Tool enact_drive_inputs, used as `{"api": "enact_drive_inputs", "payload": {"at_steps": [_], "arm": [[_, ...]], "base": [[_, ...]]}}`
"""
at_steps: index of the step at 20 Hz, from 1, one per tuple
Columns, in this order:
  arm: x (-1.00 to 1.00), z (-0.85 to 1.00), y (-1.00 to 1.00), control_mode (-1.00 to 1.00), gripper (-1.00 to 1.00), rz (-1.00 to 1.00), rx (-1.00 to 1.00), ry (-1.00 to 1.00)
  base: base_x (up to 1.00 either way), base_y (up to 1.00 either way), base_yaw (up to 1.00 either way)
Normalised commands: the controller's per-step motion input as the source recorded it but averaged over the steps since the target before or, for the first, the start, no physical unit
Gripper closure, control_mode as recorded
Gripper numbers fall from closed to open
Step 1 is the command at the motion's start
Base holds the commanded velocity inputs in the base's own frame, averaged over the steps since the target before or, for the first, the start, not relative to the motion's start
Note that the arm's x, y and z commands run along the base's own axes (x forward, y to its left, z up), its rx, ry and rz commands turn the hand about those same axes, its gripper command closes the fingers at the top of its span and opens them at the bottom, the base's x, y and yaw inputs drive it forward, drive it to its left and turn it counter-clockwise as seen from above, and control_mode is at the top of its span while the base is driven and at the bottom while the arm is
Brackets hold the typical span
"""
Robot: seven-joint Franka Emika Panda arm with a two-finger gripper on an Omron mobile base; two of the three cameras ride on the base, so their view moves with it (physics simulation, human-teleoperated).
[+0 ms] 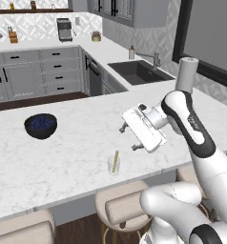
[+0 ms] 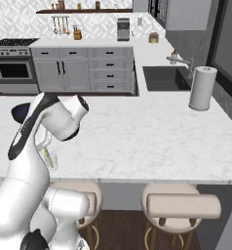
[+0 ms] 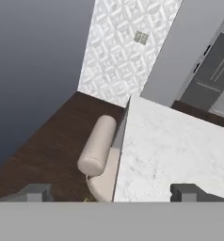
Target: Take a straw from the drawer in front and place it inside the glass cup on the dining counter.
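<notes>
Marble dining counter (image 1: 77, 157) edge near glass cup (image 1: 114, 165)

My arm (image 2: 37, 132) rises at lower left over the dining counter (image 2: 152, 136), beside the glass cup (image 2: 50, 158) with the straw (image 2: 49, 157) in it. Paper towel roll (image 2: 203, 88) stands by the sink (image 2: 164, 78); two stools (image 2: 181, 207) sit under the counter edge.

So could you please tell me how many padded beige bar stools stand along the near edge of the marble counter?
3: left stool, right stool, a third stool further left. More may be hidden.
</notes>
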Motion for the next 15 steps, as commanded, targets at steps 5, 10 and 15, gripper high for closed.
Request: {"api": "enact_drive_inputs", "payload": {"at_steps": [5, 10, 15], "arm": [[-0.60, 0.08, 0.16, -1.00, -1.00, 0.02, -0.56, -0.20], [-0.56, 0.00, 0.27, -1.00, -1.00, 0.11, -0.51, -0.11], [-0.43, 0.00, 0.31, -1.00, -1.00, 0.14, -0.46, -0.05]], "base": [[0.00, 0.00, 0.00], [0.00, 0.00, 0.00], [0.00, 0.00, 0.00]]}}
